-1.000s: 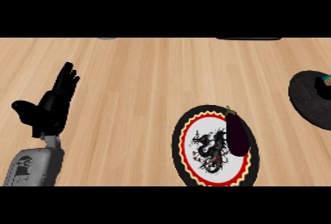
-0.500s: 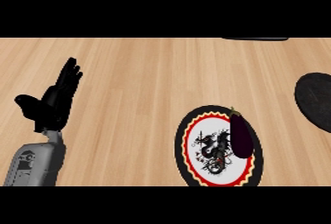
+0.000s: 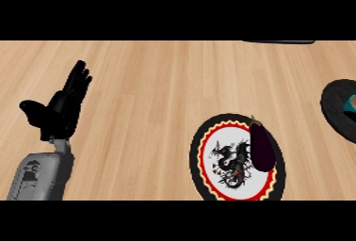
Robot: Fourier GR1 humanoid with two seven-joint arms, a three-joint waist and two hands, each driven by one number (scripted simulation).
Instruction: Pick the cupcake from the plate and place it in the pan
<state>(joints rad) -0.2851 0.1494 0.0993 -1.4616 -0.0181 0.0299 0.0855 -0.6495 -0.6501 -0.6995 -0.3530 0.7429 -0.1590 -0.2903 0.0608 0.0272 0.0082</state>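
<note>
A round plate [image 3: 208, 162] with a black rim, a red and yellow ring and a dragon picture lies at the lower right of the wooden counter. A dark purple eggplant [image 3: 262, 148] lies along its right side; I see no cupcake on it. A black round pan [image 3: 335, 110] is cut off by the right edge, and a small teal and orange thing [image 3: 351, 103] shows inside it. My left hand [image 3: 59, 110] rests open at the left, fingers straight and pointing up, far from the plate. My right hand is out of view.
A dark flat object [image 3: 278, 42] peeks in at the counter's far edge, upper right. Bare wooden counter [image 3: 153, 94] stretches between my left hand and the plate.
The plate and pan have slid slightly right and down in the view. The teal thing at the pan shows again after being cut off. My left hand stays open, barely moved.
</note>
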